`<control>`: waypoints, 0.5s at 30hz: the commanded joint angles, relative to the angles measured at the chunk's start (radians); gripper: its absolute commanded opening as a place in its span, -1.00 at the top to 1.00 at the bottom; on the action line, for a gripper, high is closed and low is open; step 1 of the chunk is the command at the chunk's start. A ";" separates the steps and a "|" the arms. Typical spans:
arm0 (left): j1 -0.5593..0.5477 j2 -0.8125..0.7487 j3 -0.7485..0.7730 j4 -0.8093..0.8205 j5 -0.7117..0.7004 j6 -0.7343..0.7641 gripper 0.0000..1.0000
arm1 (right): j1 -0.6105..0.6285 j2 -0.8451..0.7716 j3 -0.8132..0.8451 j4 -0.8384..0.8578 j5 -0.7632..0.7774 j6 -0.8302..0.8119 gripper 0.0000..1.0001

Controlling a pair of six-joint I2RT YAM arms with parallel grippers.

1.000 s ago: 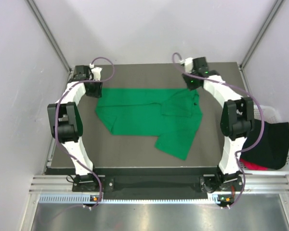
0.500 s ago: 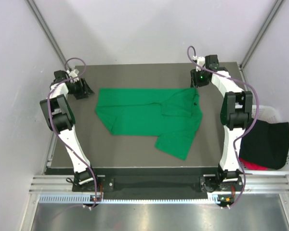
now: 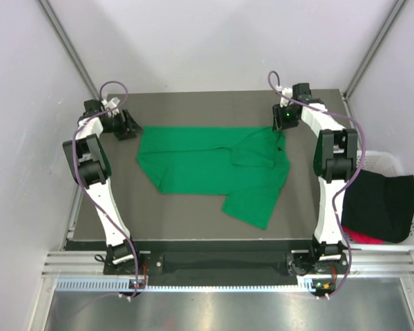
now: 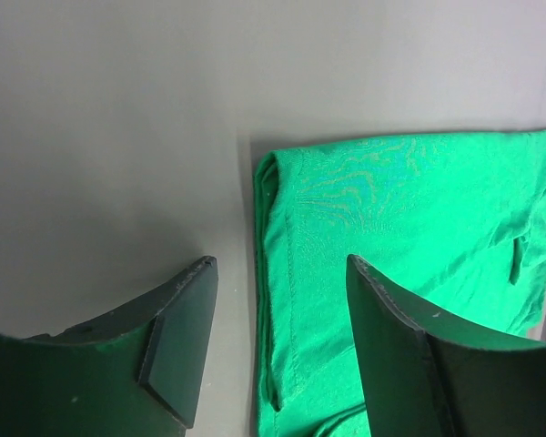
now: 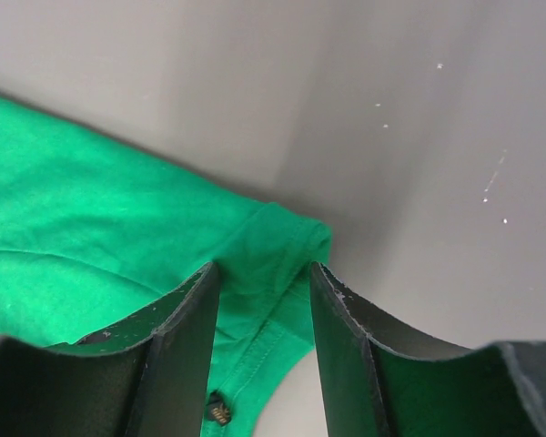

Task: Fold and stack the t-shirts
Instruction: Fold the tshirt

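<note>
Both sets of jaws stand open with nothing between them. In its own wrist view the left gripper (image 4: 280, 264) has its fingers spread over bare table, with the folded edge of the green shirt (image 4: 391, 237) showing in the gap and running off to the right. The right gripper (image 5: 264, 269) is spread the same way, with a rounded corner of the green shirt (image 5: 91, 209) lying just beyond its fingertips.

From above, the dark table (image 3: 193, 107) fills the middle of the frame. The green shirt (image 3: 207, 165) lies flat on it, its long axis running left to right across the centre. One part is doubled over at the right, and a flap reaches down toward the lower middle. At the right edge a white basket (image 3: 400, 162) holds a bunched black shirt (image 3: 383, 207) with a bit of red shirt (image 3: 362, 238) under it. A small dark button (image 5: 218, 411) sits near the green shirt's right corner.

The left gripper (image 3: 127, 124) sits just beside the shirt's upper left corner and the right gripper (image 3: 284, 118) just beside its upper right corner. Each arm is therefore nearest its own end of the top edge. My reading is that the next fold depends on both closing on that edge together; the lower flap lies well apart from either.
</note>
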 commanded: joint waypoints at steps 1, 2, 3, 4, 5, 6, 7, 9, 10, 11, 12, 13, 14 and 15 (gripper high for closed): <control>0.005 0.030 0.029 0.000 0.022 -0.007 -0.27 | -0.018 0.032 0.056 0.015 0.007 0.015 0.11; 0.003 0.034 0.034 0.002 0.023 -0.010 -0.22 | -0.018 0.046 0.057 0.014 0.005 0.013 0.11; 0.005 0.045 0.046 0.003 0.023 -0.018 -0.19 | -0.018 0.051 0.062 0.006 0.005 0.013 0.13; 0.003 0.051 0.055 0.003 0.022 -0.022 -0.11 | -0.018 0.055 0.062 0.004 0.004 0.012 0.16; 0.002 0.060 0.065 0.003 0.022 -0.027 -0.02 | -0.018 0.060 0.062 0.004 -0.002 0.010 0.21; 0.000 0.074 0.081 0.000 0.023 -0.034 0.16 | -0.018 0.064 0.062 0.000 -0.004 0.008 0.28; -0.003 0.080 0.088 -0.003 0.023 -0.036 0.24 | -0.018 0.064 0.061 -0.002 -0.007 0.010 0.41; -0.014 0.091 0.098 -0.009 0.003 -0.031 0.36 | -0.018 0.074 0.060 -0.008 -0.009 0.008 0.52; -0.020 0.094 0.100 -0.008 0.000 -0.027 0.54 | -0.018 0.077 0.060 -0.008 -0.009 0.007 0.59; -0.028 0.100 0.105 -0.011 -0.010 -0.019 0.66 | -0.018 0.081 0.060 -0.006 -0.004 0.005 0.66; -0.034 0.103 0.108 -0.014 -0.017 -0.018 0.76 | -0.018 0.084 0.062 -0.006 0.002 0.007 0.79; -0.035 0.108 0.111 -0.015 -0.021 -0.018 1.00 | -0.018 0.089 0.065 -0.005 0.007 0.005 0.84; -0.040 0.114 0.121 -0.017 -0.027 -0.016 1.00 | -0.018 0.095 0.068 -0.005 0.017 0.005 0.87; -0.044 0.126 0.128 -0.018 -0.035 -0.021 1.00 | -0.020 0.098 0.073 -0.005 0.022 0.005 0.93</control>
